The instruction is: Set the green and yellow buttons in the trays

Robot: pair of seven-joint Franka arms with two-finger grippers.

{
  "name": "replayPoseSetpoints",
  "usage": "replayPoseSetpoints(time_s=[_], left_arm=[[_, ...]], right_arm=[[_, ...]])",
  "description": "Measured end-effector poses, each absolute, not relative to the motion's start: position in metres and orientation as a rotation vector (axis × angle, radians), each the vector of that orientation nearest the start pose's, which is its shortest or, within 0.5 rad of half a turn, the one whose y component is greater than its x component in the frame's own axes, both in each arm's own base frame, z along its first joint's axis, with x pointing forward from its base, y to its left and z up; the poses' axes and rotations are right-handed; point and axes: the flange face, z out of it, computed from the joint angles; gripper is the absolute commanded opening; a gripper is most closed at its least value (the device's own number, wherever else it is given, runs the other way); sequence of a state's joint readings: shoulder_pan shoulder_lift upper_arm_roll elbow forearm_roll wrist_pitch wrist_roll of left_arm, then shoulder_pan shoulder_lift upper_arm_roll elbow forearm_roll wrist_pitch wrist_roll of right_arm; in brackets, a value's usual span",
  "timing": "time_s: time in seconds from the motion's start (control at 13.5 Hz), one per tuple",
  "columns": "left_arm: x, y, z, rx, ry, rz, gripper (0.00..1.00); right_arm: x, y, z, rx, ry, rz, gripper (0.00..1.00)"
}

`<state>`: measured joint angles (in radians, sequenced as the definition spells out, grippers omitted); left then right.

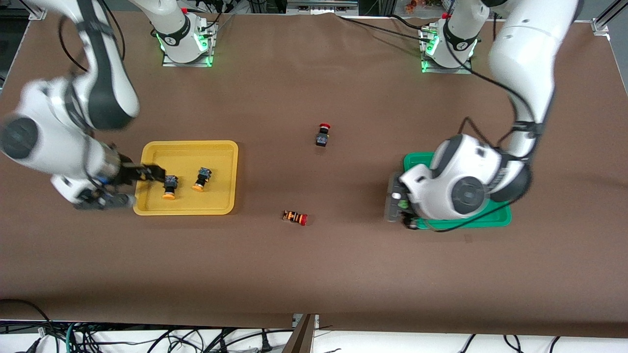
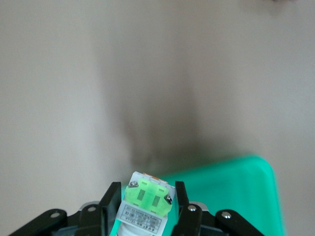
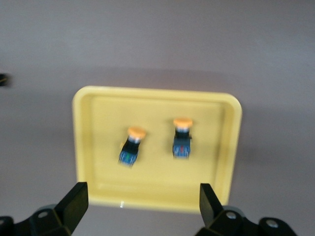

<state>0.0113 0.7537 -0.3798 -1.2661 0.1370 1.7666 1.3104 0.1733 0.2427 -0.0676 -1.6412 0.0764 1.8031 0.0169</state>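
Note:
My left gripper hangs over the corner of the green tray that is nearest the table's middle. It is shut on a pale green square-capped button with a silvery-white body; the green tray shows below it. The other green button is hidden. Two orange-yellow round-capped buttons lie on their sides in the yellow tray. My right gripper is open and empty over that tray's edge toward the right arm's end. In the right wrist view the gripper faces the tray and both buttons.
A black-bodied button with a red cap lies on its side on the brown table between the trays. An orange-and-black striped button with a red cap lies nearer the front camera. The left arm's bulk covers most of the green tray.

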Motion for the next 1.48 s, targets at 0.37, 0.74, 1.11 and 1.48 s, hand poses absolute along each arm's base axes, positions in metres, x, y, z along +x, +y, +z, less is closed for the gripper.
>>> replayPoseSetpoints(time_s=[0.37,0.74,1.11,1.48], left_arm=[[0.686,-0.042,0.259,-2.393,2.337,0.462,0.73],[0.683,-0.042,0.249,-2.372,2.323,0.347,1.0],[0.679,-0.061,0.396,-2.656,1.827,0.255,1.0],[0.63,-0.119,0.538,-2.995,0.873,0.068,1.0]], right_arm=[[0.574,0.065,0.593,-3.139,-0.146,0.051,1.0],[0.585,0.06,0.582,-3.161,-0.134,0.088,1.0],[0.587,0.061,0.58,-3.162,-0.136,0.09,1.0],[0.587,0.063,0.581,-3.162,-0.141,0.088,1.0]])
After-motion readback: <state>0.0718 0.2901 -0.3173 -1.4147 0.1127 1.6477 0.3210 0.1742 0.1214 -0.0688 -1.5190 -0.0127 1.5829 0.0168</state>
